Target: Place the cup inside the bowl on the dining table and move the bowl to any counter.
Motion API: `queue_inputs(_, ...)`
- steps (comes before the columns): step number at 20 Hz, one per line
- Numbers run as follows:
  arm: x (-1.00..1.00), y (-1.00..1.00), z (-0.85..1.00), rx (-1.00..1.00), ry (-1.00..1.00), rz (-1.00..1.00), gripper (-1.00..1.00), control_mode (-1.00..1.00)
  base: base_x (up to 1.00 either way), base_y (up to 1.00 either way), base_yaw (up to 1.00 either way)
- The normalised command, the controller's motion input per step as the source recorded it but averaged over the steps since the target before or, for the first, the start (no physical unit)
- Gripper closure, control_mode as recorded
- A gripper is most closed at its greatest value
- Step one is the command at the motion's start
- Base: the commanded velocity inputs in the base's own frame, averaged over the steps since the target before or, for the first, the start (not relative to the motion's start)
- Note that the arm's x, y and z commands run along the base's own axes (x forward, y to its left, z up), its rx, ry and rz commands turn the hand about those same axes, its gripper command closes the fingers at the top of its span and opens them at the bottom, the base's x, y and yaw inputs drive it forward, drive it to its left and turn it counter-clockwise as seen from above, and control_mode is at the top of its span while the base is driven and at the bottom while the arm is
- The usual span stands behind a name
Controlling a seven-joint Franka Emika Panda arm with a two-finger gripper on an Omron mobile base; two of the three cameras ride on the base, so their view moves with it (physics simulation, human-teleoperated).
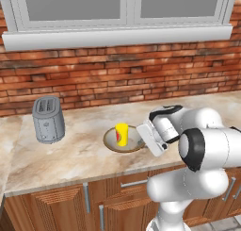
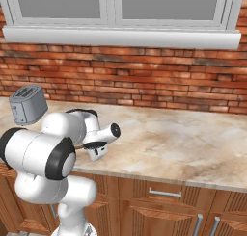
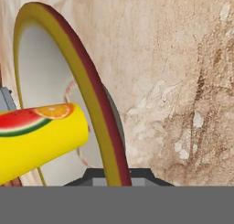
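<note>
While the arm reaches in from the lower right of the left base view, the layout from left to right runs like this. Grey toaster [image 1: 48,119] stands upright at the left end of the counter [image 1: 70,154], well apart from everything else, slots up. Right of it, near mid-counter, the bowl [image 1: 113,139] sits flat on the marble top. The cup [image 1: 122,134] stands upright inside the bowl, yellow, with a red mark on its left side. Just right of the bowl, the gripper [image 1: 147,132] sits at the rim on the bowl's right edge; white hand block is angled toward it. The fingers themselves are hidden behind the hand there.

Hand view: cup [image 3: 39,141] fills the lower left, lying across the frame because the camera is rolled, watermelon slice and an orange slice printed on its side. The bowl rim [image 3: 93,99] arcs from top left down to the bottom centre, yellow-olive with a dark red outer band, and drops straight between the dark finger tips [image 3: 119,177]. Jaws are nearly together and pinching the bowl's rim. Marble counter [image 3: 183,81] takes the right half.

Right base view: toaster [image 2: 28,104] at far left, hand [image 2: 96,147] low over the counter [image 2: 183,143], bowl blocked by the arm. Brick wall [image 1: 117,70] and window [image 1: 122,8] back the counter; wooden cabinets [image 1: 61,206] with silver handles below.
</note>
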Motion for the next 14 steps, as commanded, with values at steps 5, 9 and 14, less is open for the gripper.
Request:
queue_inputs(5,0.0,0.0,0.0,0.0,0.01,-0.01,1.0,-1.0,0.0,0.0,0.0)
queue_inputs(9,0.0,0.0,0.0,0.0,0.0,0.0,1.0,-1.0,0.0,0.0,0.0)
queue_inputs(14,0.0,0.0,0.0,0.0,0.0,0.0,-1.0,-1.0,0.0,0.0,0.0)
